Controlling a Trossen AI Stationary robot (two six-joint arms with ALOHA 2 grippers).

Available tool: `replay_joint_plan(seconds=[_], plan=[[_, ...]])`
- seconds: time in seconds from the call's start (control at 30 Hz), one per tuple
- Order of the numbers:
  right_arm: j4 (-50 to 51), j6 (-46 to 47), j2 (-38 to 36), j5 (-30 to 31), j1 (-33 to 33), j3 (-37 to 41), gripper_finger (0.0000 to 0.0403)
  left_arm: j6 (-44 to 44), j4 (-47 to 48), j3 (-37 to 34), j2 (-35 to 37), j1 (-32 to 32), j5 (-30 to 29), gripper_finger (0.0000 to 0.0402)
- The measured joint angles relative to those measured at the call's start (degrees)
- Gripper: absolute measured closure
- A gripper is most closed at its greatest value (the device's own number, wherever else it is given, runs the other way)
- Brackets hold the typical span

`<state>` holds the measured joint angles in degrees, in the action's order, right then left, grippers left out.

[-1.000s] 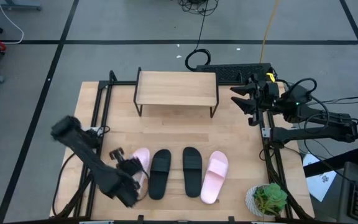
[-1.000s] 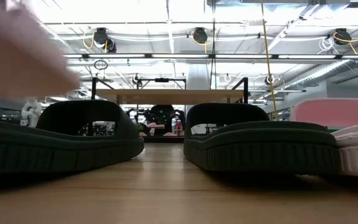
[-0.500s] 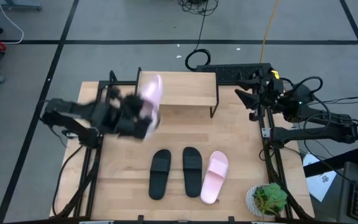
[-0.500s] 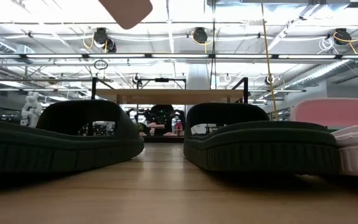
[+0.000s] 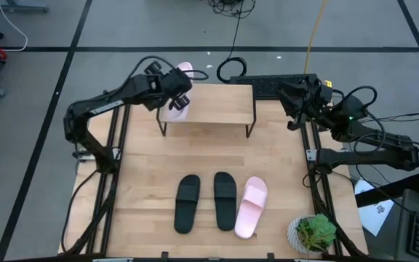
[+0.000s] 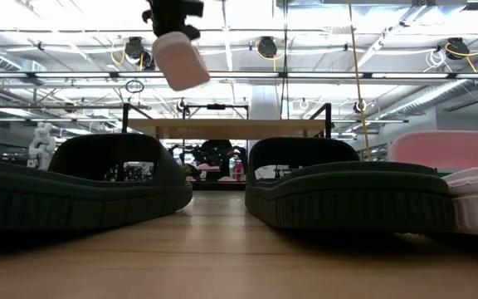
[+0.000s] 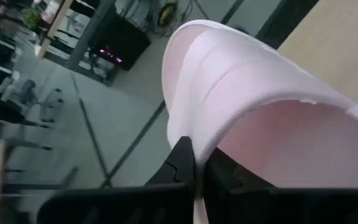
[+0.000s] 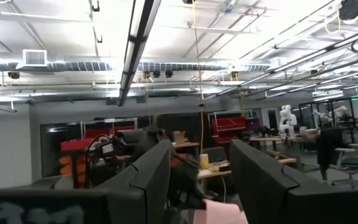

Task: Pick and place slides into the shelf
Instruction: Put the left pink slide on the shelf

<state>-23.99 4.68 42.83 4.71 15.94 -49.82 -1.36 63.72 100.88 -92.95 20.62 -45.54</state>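
While the left gripper (image 5: 172,89) hangs above the far-left corner of the shelf (image 5: 217,105), its fingers (image 7: 182,163) are pressed onto the edge of one light pink slide (image 5: 182,89) and pinch it. This held slide is in the air, tilted, with one end reaching past the back edge of the shelf; in the low view it shows as a pale block (image 6: 181,60) high above the shelf board (image 6: 222,127).

I count four slides. One pink is in the left gripper. Three lie on the table (image 5: 282,175) in a row near the front edge: a black slide (image 5: 188,203), a second black slide (image 5: 225,200) just beside it, and the second pink slide (image 5: 250,206) on the right of them. They lie side by side, close together.

On the shelf board itself no slide rests; only the held one overlaps its corner from above.

Half a second ago the left arm was lower, in front of the shelf's left end, with the pink slide blurred by movement; now it has come farther back and higher. One second ago this pink slide was already held in the air above the left end of the row.

The right gripper (image 5: 294,98) waits at the right side of the shelf, well apart from all slides, its fingers (image 8: 143,177) spread with a gap between
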Motion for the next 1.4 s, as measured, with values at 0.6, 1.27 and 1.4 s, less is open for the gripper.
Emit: replay_joint_plan(seconds=[0.6,1.27,1.4], plan=[[0.26,-1.52,0.02,1.60,4.03,0.00,0.0248,-11.54,1.34,0.00,-7.96,4.12,-2.95,0.0402],[0.20,-2.81,0.02,1.53,4.03,0.00,0.0248,-13.41,3.86,0.00,-7.96,5.04,-2.04,0.0402],[0.22,-2.31,0.02,1.51,4.01,0.00,0.0248,-13.41,3.40,0.00,-7.96,5.65,-1.05,0.0402]])
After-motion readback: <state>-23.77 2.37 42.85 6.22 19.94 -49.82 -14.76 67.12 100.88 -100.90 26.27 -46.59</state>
